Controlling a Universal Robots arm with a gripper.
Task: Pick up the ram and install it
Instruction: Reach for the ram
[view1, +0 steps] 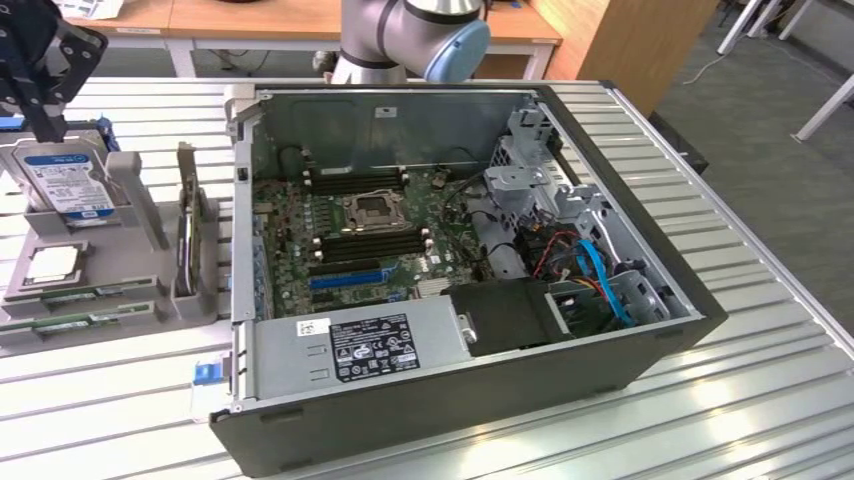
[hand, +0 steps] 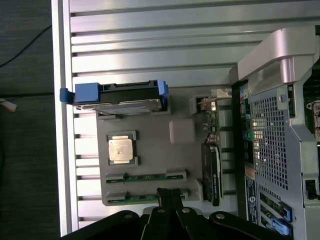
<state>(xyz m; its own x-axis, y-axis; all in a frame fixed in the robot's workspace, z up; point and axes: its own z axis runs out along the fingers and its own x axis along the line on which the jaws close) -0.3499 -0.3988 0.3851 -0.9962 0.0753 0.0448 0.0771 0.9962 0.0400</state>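
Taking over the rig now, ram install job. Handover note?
Gripper: shut, holding nothing, hovering above the gray parts holder that sits beside the open PC case.
Ram: two sticks stand on their long edges in the holder, the first ram stick nearer the CPU chip, the second ram stick at the holder's edge. In the wrist view the gripper lines up with the end of the second one.
Done: nothing that shows; both sticks are in the holder.
Left: pickup and install. The motherboard's memory slots look empty.
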